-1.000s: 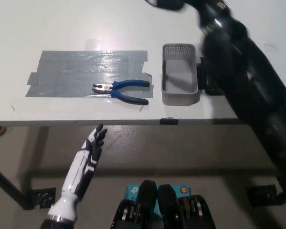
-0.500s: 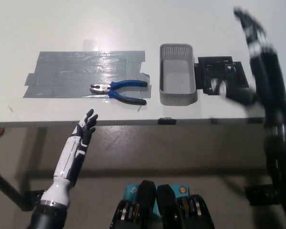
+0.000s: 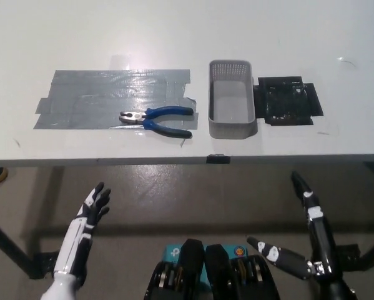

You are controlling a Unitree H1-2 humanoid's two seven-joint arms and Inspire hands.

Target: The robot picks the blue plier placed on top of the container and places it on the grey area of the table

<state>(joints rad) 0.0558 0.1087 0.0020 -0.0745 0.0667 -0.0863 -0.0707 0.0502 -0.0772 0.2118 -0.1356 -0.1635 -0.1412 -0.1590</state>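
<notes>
The blue-handled plier [image 3: 157, 119] lies flat on the grey taped area [image 3: 115, 99] of the white table, near that area's right end, jaws pointing left. The grey mesh container [image 3: 233, 106] stands just right of it, with nothing in it. My white left hand [image 3: 92, 210] hangs open below the table's front edge at the lower left. My black right hand [image 3: 299, 234] is low at the lower right, below the table edge, fingers spread and holding nothing.
A black patch [image 3: 288, 102] lies on the table right of the container. The table's front edge [image 3: 187, 160] runs across the middle of the view, with floor and table legs below it.
My right arm has swung down from above the table to below the table edge at the lower right. My left hand has dropped lower. The plier has stayed put.
</notes>
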